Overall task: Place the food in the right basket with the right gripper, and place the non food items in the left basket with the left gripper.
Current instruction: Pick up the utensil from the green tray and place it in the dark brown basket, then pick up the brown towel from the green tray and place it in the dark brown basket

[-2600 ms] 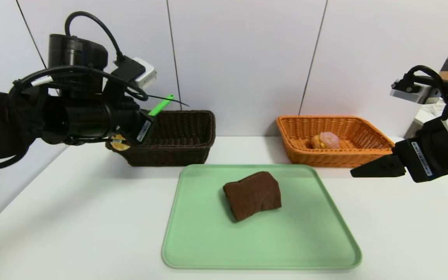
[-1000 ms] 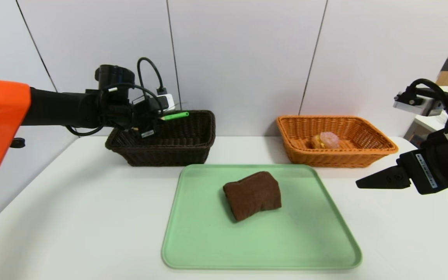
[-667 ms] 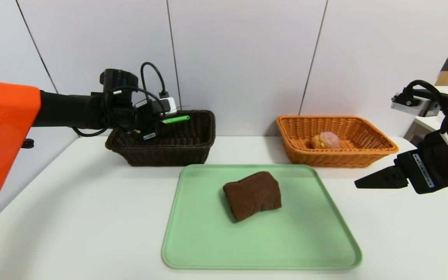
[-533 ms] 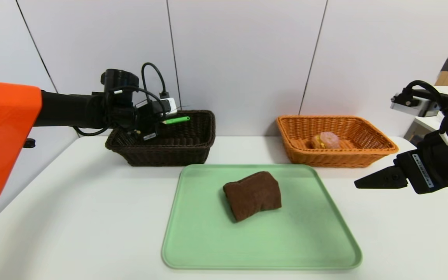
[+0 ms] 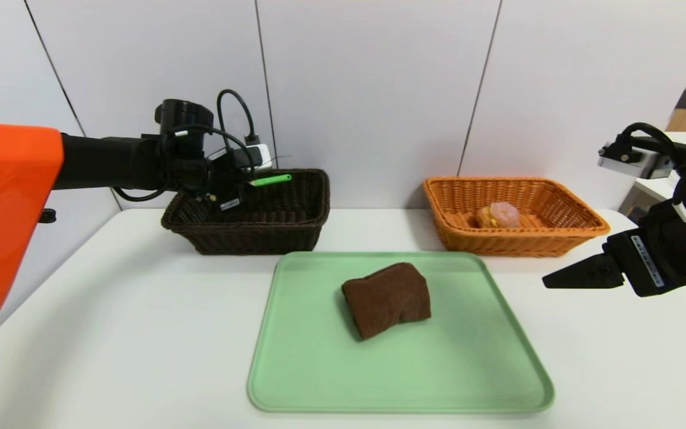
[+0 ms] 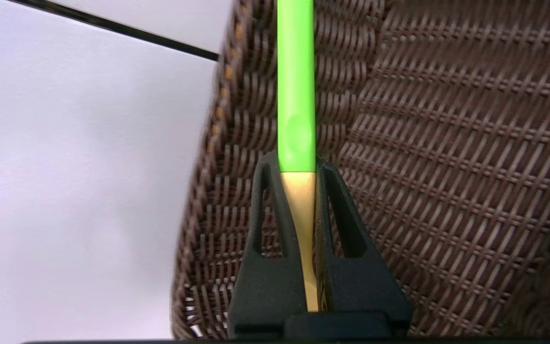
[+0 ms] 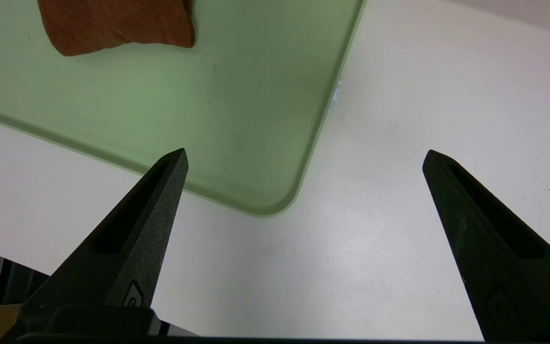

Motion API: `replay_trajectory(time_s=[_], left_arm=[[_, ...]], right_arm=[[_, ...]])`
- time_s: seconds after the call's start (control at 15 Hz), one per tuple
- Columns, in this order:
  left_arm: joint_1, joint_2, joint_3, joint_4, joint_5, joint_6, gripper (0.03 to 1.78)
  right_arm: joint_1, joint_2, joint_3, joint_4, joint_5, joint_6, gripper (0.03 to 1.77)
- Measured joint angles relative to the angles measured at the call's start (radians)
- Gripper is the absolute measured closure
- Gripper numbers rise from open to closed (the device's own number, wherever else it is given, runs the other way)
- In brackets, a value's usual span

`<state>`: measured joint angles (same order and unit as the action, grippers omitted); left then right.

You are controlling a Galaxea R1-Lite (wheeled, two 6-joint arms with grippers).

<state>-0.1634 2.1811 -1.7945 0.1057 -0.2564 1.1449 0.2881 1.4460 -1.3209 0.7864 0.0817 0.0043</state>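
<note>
Lower centre of the head view: brown towel (image 5: 386, 300) on green tray (image 5: 295, 369), on the white counter (image 5: 111, 333). Right edge: right tool (image 7: 303, 157) parked over the counter, released and spread wide. Upper frame: bun (image 5: 498, 214) inside orange basket (image 5: 581, 223); upper left, left tool (image 6: 298, 165) clenched on pasta spoon (image 6: 296, 91) over dark basket (image 5: 271, 235).

Lab-like test bench: bare white table (image 5: 111, 333), plain panelled wall (image 5: 367, 89).
</note>
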Motion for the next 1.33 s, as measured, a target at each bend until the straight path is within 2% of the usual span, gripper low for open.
replay_trajectory(time_s=[0.27,0.6,0.8,1.07,1.33], left_arm=[[0.0,0.003,-0.032,0.063,-0.002,-0.008,1.68],[0.0,0.011,-0.068,0.1,-0.003,-0.012,0.96],[0.0,0.014,-0.087,0.103,-0.003,-0.046,0.69],[-0.041,-0.021,-0.142,0.171,-0.003,-0.209,0.45],[-0.15,-0.118,-0.095,0.267,-0.001,-0.49,0.31]], right_arm=[[0.0,0.004,0.0,-0.001,0.001,0.0,0.1],[0.0,0.006,0.0,-0.001,0.001,0.0,0.1],[0.0,0.006,0.0,-0.001,0.001,0.0,0.1],[0.0,0.005,0.0,-0.001,0.001,0.001,0.1],[-0.016,-0.009,-0.001,0.0,0.0,0.001,0.1]])
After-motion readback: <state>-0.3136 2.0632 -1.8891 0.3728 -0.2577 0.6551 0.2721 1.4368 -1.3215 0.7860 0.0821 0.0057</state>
